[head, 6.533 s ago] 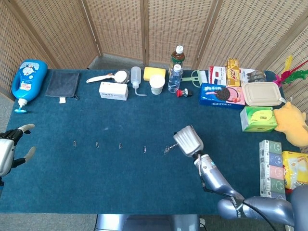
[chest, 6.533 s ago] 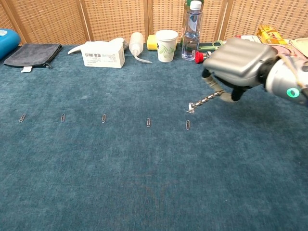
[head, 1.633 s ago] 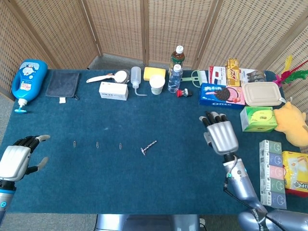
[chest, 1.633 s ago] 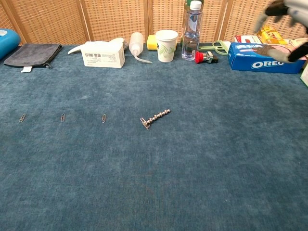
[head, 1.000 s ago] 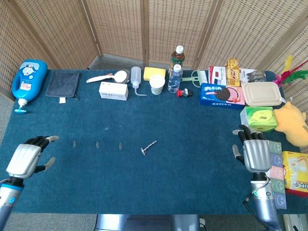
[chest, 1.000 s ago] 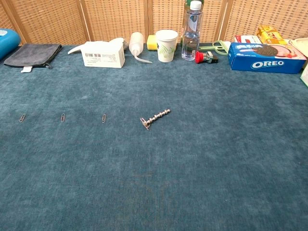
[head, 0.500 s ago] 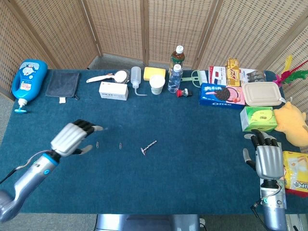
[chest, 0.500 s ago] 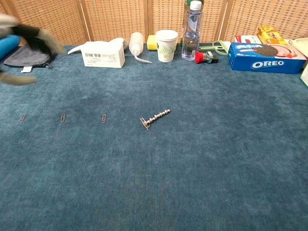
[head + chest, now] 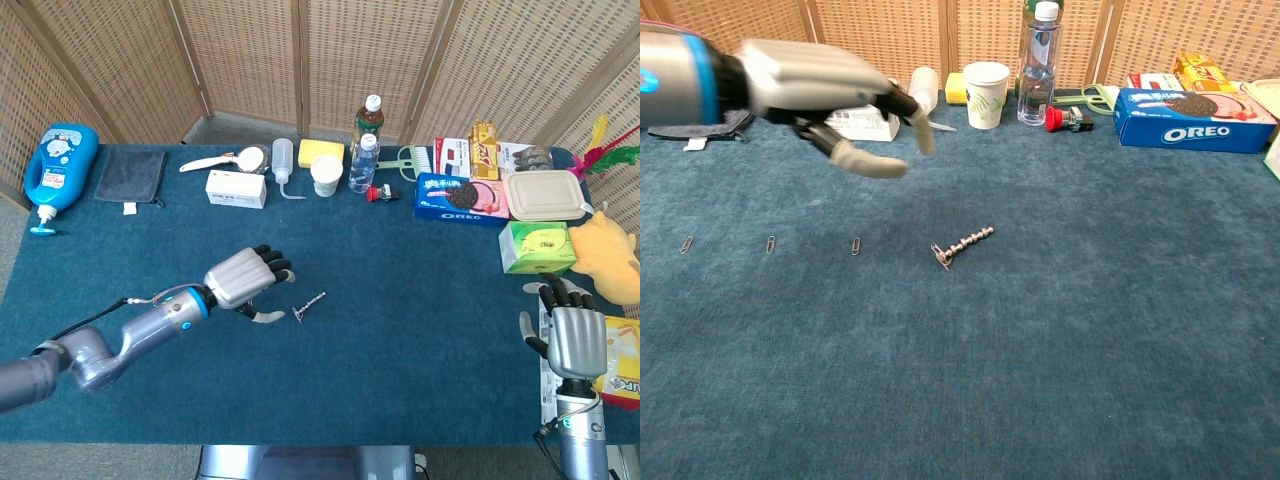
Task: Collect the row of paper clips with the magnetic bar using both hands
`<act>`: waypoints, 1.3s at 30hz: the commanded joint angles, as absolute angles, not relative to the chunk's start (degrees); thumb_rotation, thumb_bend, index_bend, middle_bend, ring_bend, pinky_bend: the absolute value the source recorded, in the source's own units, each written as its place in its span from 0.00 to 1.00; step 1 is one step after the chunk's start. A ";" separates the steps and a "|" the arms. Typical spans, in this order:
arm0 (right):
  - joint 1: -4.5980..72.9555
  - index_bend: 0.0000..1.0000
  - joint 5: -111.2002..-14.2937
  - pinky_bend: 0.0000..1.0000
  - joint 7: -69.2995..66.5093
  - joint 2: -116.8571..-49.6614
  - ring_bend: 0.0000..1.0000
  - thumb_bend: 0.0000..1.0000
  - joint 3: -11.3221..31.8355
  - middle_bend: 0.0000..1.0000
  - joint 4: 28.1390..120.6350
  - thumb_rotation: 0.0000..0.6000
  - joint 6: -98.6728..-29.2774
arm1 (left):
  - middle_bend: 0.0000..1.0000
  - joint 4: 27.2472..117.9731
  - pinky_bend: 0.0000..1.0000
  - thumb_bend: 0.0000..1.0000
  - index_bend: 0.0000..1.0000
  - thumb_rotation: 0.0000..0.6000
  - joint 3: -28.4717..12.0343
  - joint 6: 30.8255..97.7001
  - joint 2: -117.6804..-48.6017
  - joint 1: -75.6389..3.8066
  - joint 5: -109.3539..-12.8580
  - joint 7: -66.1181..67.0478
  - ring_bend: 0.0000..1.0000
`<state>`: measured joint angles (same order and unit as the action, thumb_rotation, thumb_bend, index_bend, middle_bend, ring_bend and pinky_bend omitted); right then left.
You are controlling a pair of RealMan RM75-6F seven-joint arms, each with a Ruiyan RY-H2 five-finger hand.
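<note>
Beaded metal magnetic bar (image 9: 963, 245) on blue carpet-like table (image 9: 1090, 330), left robot hand (image 9: 830, 95) fingers spread, empty, above.

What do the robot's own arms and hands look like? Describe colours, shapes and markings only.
Both arms are silver-grey metal tubes. The left hand has a boxy silver back, dark fingers with pale tips, and a blue wrist band. The right hand matches; a small green light shows below its wrist.

Bare cloth lies all round the bar (image 9: 963, 246), so a hand can pass from front, right or above; left hand (image 9: 830, 92) hangs above and to its left, fingers spread, holding nothing. Three clips (image 9: 770, 244) lie in a row left of the bar on bare cloth. Bottles (image 9: 1040, 60), cup (image 9: 986, 94) and boxes (image 9: 1192, 106) wall the far edge; right hand (image 9: 572, 340) stands well off by the packets (image 9: 562, 355).
</note>
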<state>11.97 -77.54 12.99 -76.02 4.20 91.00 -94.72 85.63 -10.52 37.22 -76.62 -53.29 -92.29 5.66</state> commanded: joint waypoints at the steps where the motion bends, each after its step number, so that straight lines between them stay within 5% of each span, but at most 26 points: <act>1: 11.62 0.39 -77.69 0.30 12.27 -76.01 0.26 0.42 4.61 0.30 90.71 1.00 -94.30 | 0.18 84.01 0.16 0.51 0.26 0.03 -11.17 34.51 -79.53 -55.93 -89.27 8.13 0.13; 17: 9.55 0.39 -78.52 0.30 9.02 -76.06 0.26 0.42 6.19 0.30 89.24 1.00 -92.61 | 0.07 76.92 0.04 0.51 0.32 0.00 -9.42 30.08 -89.44 -61.61 -80.27 14.36 0.00; 39: 8.00 0.38 -78.44 0.30 5.46 -76.22 0.26 0.43 7.55 0.30 87.46 1.00 -90.31 | 0.04 70.70 0.00 0.51 0.32 0.00 -7.32 31.72 -96.88 -64.10 -74.84 21.45 0.00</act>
<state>8.02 -78.44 5.48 -76.24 7.53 87.46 -90.33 70.76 -7.35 31.76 -96.83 -64.05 -74.90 21.40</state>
